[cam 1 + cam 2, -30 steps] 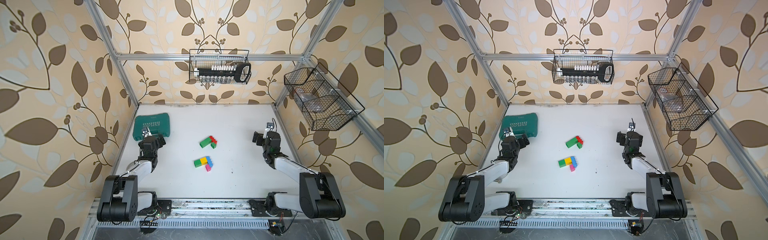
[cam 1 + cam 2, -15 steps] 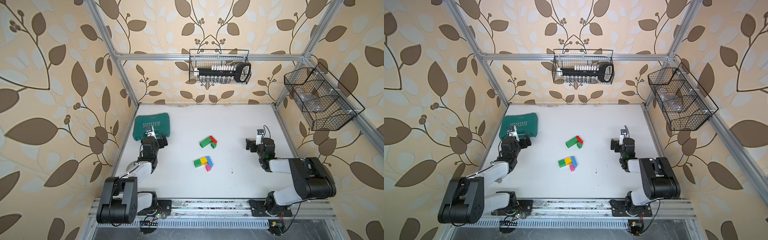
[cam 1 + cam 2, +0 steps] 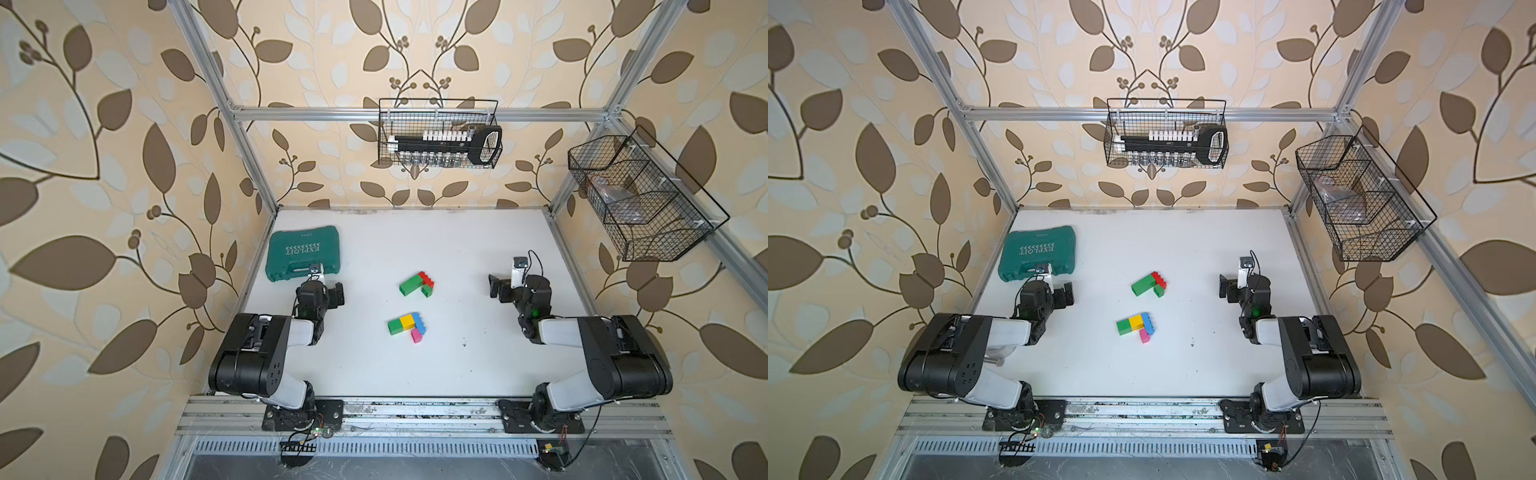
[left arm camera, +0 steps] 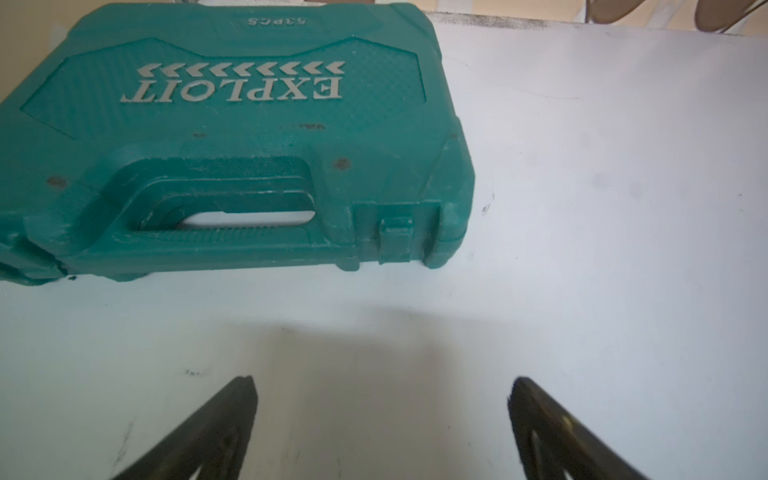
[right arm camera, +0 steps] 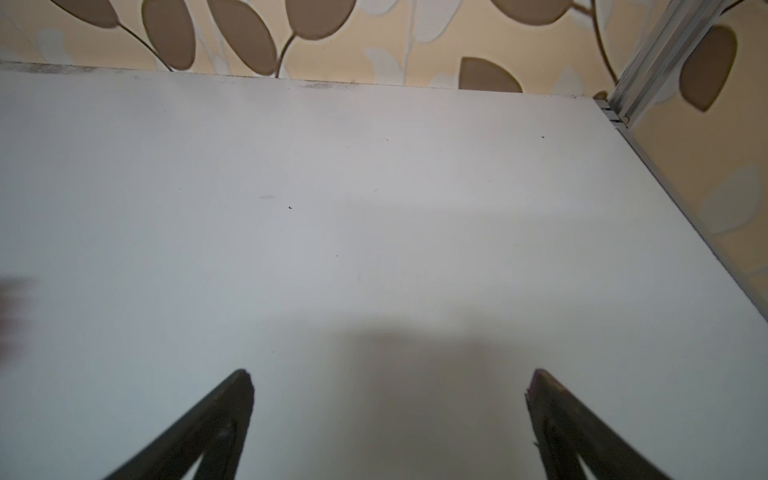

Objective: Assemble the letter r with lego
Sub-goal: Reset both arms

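Observation:
Two groups of lego lie mid-table in both top views. The far group [image 3: 417, 284] [image 3: 1148, 284] is a green oblong brick with a red brick and a small green one. The near group [image 3: 407, 326] [image 3: 1136, 325] is green, yellow and blue bricks in a row with a pink one beside the blue. My left gripper [image 3: 326, 291] [image 4: 380, 386] hovers open and empty near the table's left side, in front of the tool case. My right gripper [image 3: 515, 286] [image 5: 390, 378] hovers open and empty near the right side. Neither wrist view shows any brick.
A teal tool case [image 3: 305, 253] [image 4: 232, 137] lies at the far left of the white table [image 3: 457, 365]. A wire basket [image 3: 440, 133] with a socket rail hangs on the back wall. Another wire basket [image 3: 640, 199] hangs on the right wall. Aluminium posts stand at the corners.
Both arms have come lower, their elbows now shifted away from the front. The right gripper shifted a little toward the centre, the left slightly right. The bricks have not moved.

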`<act>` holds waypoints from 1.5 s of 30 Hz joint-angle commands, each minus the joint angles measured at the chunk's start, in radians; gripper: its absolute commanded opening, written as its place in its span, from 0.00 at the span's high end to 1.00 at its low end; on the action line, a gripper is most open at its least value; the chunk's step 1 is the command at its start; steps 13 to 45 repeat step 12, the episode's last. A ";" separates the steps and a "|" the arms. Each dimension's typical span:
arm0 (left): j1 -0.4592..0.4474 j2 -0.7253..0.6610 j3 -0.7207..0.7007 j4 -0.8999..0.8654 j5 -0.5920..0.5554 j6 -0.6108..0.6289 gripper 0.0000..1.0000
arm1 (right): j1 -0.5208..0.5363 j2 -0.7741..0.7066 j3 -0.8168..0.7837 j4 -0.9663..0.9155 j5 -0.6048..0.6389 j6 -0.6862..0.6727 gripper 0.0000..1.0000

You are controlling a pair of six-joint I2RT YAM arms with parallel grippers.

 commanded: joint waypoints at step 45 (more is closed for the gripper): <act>0.001 -0.003 0.048 0.011 -0.017 0.013 0.01 | -0.005 -0.005 0.022 0.002 -0.026 0.011 0.01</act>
